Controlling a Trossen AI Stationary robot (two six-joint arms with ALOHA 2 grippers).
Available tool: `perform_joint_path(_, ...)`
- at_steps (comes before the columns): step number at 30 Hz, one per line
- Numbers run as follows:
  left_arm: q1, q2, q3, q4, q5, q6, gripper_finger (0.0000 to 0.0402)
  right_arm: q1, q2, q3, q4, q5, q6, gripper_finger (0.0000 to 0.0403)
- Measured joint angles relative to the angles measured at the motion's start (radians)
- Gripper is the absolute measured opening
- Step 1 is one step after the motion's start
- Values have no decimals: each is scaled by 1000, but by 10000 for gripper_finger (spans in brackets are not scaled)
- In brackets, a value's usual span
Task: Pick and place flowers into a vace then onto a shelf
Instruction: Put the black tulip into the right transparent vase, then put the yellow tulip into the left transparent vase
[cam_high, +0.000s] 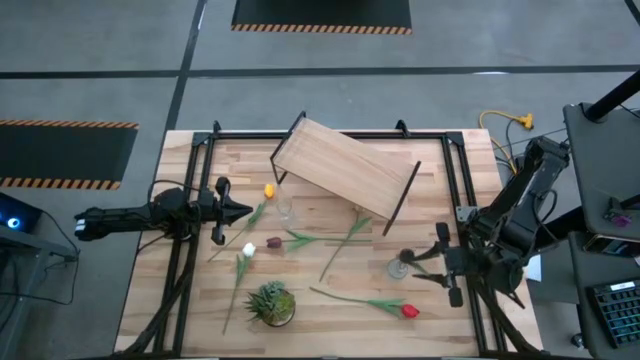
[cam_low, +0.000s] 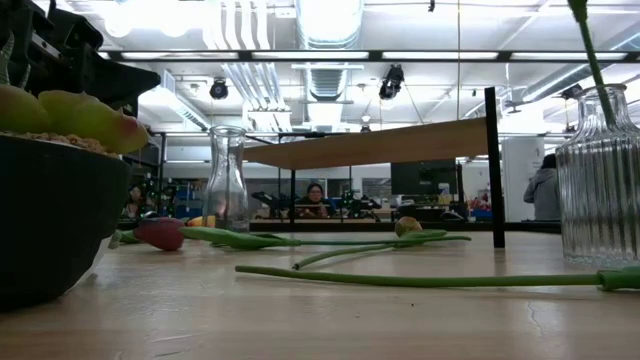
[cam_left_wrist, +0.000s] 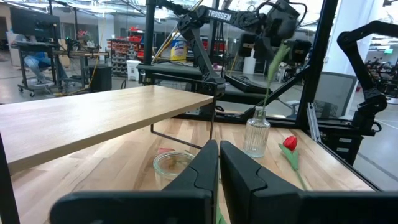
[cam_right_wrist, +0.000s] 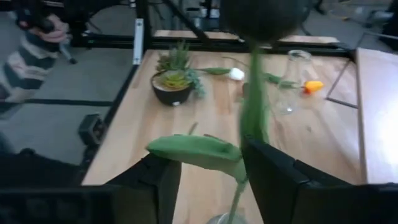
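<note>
High view: slatted wooden tabletop (cam_high: 330, 310), concrete floor around it. Right gripper (cam_high: 425, 262) sits by a clear vase (cam_high: 398, 268), fingers parted either side of a flower stem. Left gripper (cam_high: 243, 210) pinched shut, empty; yellow tulip (cam_high: 268, 190) and second glass vase (cam_high: 284, 205) just ahead of it. Shelf (cam_high: 345, 168) beyond both. Red tulip (cam_high: 408, 311) near right gripper; potted plant (cam_high: 271, 303) farther off.

Low view: ribbed vase (cam_low: 598, 190) w/ stem standing in it; stems lying on the wood; ceiling ducts, lights, a seated person (cam_low: 315, 200) in the room behind.

Left wrist view: fingers (cam_left_wrist: 202, 171) closed; shelf plank (cam_left_wrist: 93, 118) close ahead.

Right wrist view: fingers (cam_right_wrist: 273, 171) apart, dark maroon head (cam_right_wrist: 264, 18) above them.
</note>
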Motion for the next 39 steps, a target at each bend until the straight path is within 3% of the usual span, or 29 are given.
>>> perform_joint_path(13, 0, 0, 0, 0, 0, 0, 0, 0, -46, 71, -107, -20, 1, 155)
perform_joint_path(32, 0, 0, 0, 0, 0, 0, 0, 0, -178, 24, -49, 2, -266, 124)
perform_joint_path(35, 0, 0, 0, 0, 0, 0, 0, 0, -191, -12, 32, -78, -338, 119)
perform_joint_path(39, 0, 0, 0, 0, 0, 0, 0, 0, -206, -46, 171, -314, -403, 111)
